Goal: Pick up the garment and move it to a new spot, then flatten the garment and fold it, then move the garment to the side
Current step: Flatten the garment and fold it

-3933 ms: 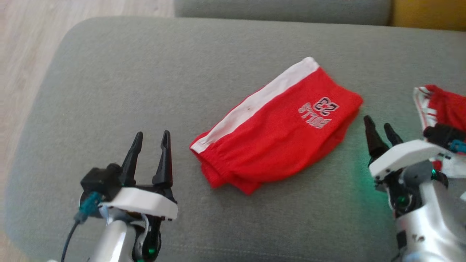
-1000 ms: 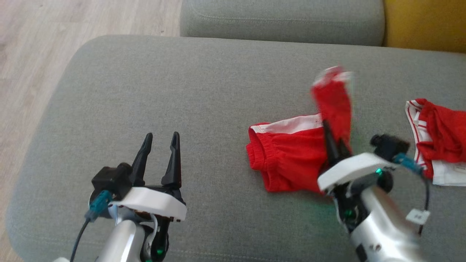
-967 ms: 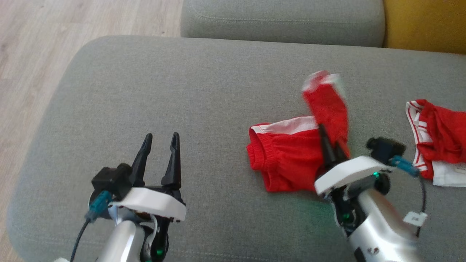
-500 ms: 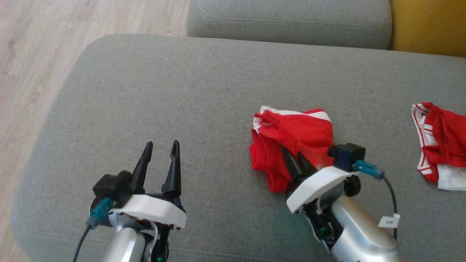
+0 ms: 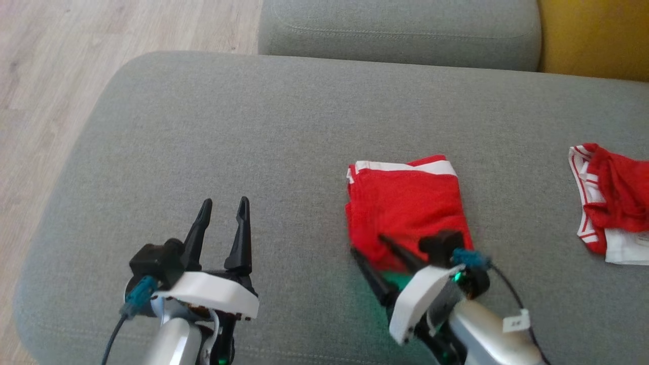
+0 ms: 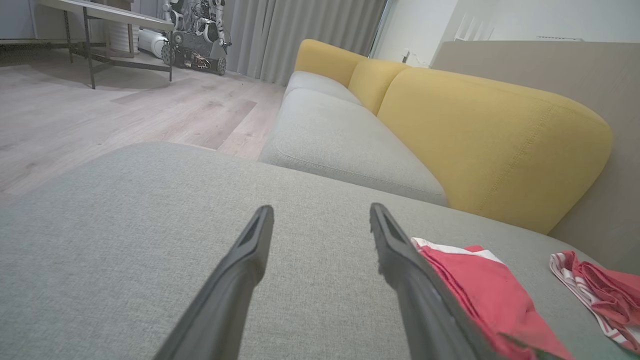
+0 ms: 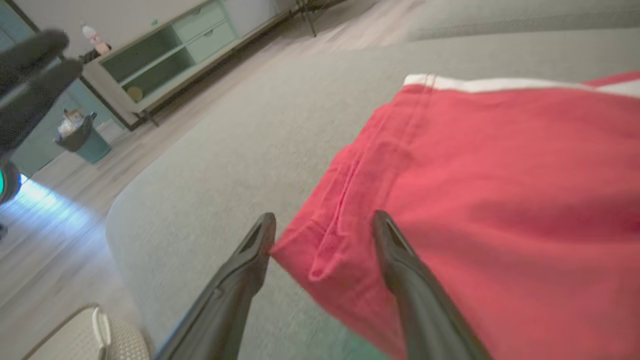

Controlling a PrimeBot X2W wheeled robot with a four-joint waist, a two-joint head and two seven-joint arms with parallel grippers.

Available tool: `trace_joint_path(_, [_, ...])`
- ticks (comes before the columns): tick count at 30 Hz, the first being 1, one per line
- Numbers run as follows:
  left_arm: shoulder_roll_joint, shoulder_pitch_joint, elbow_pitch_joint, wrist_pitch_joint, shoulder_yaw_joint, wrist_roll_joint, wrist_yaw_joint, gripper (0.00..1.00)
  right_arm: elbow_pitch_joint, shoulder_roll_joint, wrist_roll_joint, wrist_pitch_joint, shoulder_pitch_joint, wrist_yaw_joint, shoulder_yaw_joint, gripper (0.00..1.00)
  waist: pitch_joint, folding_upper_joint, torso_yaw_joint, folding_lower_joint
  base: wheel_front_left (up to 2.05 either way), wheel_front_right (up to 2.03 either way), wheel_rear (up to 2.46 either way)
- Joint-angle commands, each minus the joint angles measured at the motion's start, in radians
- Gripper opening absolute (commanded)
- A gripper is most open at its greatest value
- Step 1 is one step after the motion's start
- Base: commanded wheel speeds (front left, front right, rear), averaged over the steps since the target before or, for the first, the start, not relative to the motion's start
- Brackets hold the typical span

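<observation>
The garment [image 5: 405,203], red shorts with a white band along the far edge, lies folded into a compact, roughly square packet on the grey sofa cushion [image 5: 228,126], right of its middle. Its edges line up fairly well, and at the near left corner a thick gathered hem shows several stacked layers. By that look the fold is done, or nearly so, and the step in hand is moving the packet to the side.

The right claw [image 5: 366,244] sits low at that near left corner with its 2 dark fingers apart and nothing clamped. In the right wrist view the corner lies between them, touching or almost touching the left one. The next move likely calls for closing on all layers at once, then a low, slow carry or slide so the packet does not fall open. Soft knit cloth like this slumps easily.

The left claw [image 5: 224,203] hovers over bare cushion well to the left, its fingers also apart and empty.

The cushion is a coarse woven fabric with rounded corners. A 2nd red and white garment [image 5: 608,203] lies crumpled at the far right, and pale wood floor [image 5: 40,61] lies beyond the cushion
</observation>
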Motion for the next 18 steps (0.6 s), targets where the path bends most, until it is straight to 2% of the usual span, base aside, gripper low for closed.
trace_joint_path(1, [0.002,-0.024,-0.026,-0.006,0.044,0.0,0.009,1.0,-0.032,-0.004,0.0,0.016,0.012,-0.001,0.037,1.0,-0.003,0.0,-0.005,0.0,0.0,0.0,0.0])
trace_joint_path(11, [0.002,-0.021,-0.028,-0.006,0.042,-0.004,0.014,1.0,-0.026,-0.015,0.04,0.086,0.014,-0.001,0.093,1.0,-0.013,0.0,-0.036,0.0,0.0,0.0,0.0])
trace_joint_path(18, [0.002,-0.021,-0.044,-0.006,0.06,-0.009,0.014,1.0,-0.083,-0.028,0.054,0.017,-0.019,-0.001,0.029,1.0,-0.002,0.0,-0.078,0.0,0.0,0.0,0.0])
